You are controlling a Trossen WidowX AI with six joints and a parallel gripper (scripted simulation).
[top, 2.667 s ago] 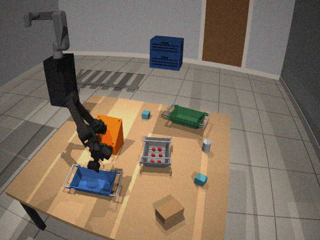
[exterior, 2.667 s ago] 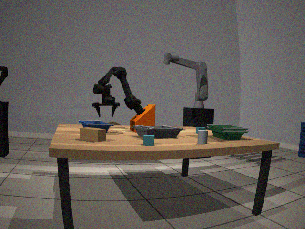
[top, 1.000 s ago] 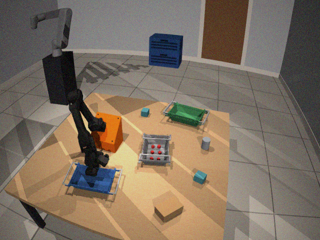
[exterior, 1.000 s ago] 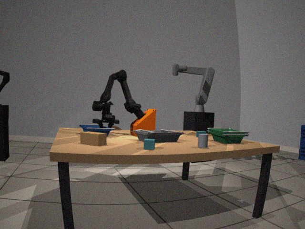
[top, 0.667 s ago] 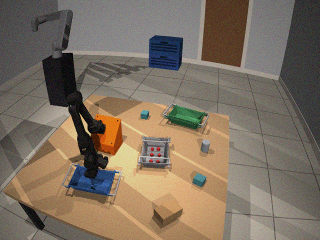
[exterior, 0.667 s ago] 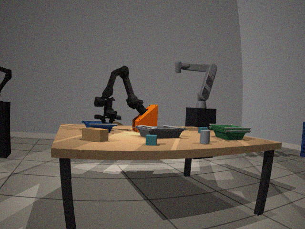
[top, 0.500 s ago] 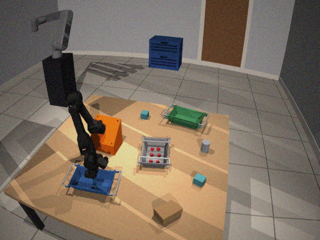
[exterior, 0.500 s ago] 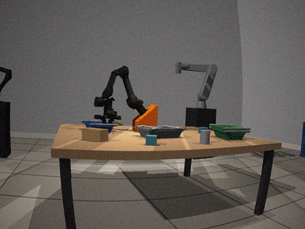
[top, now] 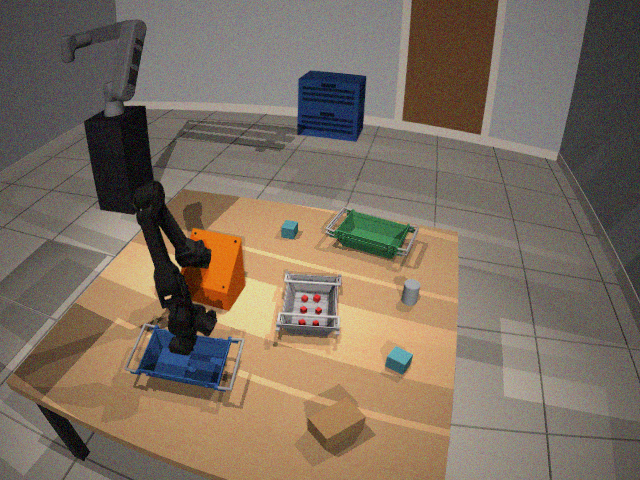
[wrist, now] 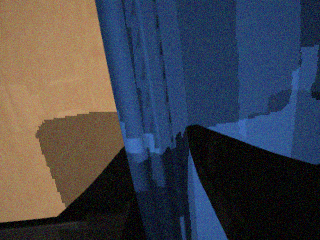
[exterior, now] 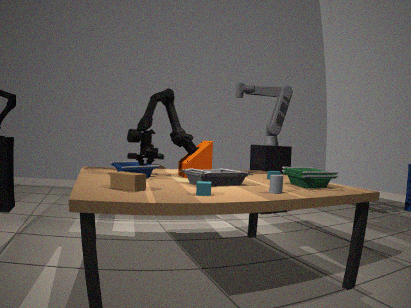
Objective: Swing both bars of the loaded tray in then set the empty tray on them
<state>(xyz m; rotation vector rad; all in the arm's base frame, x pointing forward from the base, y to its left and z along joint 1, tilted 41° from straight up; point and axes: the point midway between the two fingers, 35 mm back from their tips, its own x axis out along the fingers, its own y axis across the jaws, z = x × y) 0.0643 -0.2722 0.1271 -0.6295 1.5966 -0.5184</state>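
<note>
The empty blue plastic tray (top: 211,357) (exterior: 132,169) (wrist: 210,75) stands on the table below the gripper (top: 180,345) (exterior: 144,162) (wrist: 166,140), its long side wall clenched between the jaws. Well apart from them, the grey plastic tray (top: 312,285) (exterior: 225,178) holds small red blocks (top: 303,310), two pale metal-like bars (top: 310,316) (exterior: 234,171) across its top; farther from the jaws stands a green plastic tray (top: 374,229) (exterior: 307,177)

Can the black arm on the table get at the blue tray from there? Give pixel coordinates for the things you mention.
Yes, it looks so: the hand (top: 180,350) (exterior: 145,163) (wrist: 166,140) is down at the blue tray (top: 178,381) (exterior: 132,169) (wrist: 112,55), fingers on either side of one wall, with nothing visible blocking them.
</note>
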